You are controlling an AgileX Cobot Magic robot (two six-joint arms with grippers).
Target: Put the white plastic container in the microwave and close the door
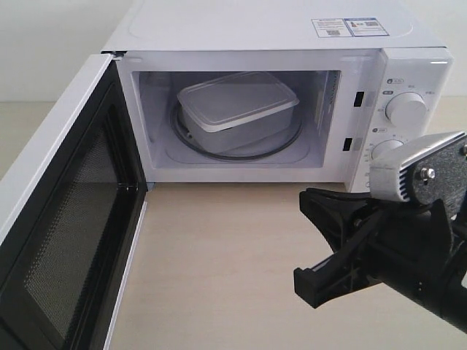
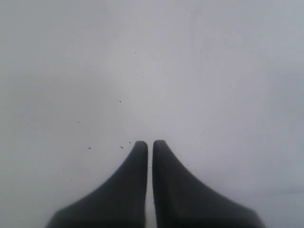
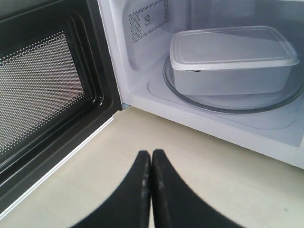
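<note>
You have the rectangular translucent-white plastic container (image 1: pixel 237 102) sitting lid-on upon the glass turntable (image 3: pixel 223 105) inside the white countertop microwave (image 1: pixel 255 29), upper centre of the exterior view. Its white door with the black mesh inner face (image 1: pixel 58 219) stands swung wide at the left. Your right gripper (image 3: pixel 151 154), lower right, has its fingers pressed together above the pale tabletop (image 1: pixel 219 255). Your left gripper (image 2: pixel 150 142) is drawn nearly together on nothing, facing a plain white surface.

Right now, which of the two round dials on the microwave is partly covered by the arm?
The lower dial: the grey housing of the right arm overlaps its bottom edge. The upper dial, directly above it, shows whole.
</note>
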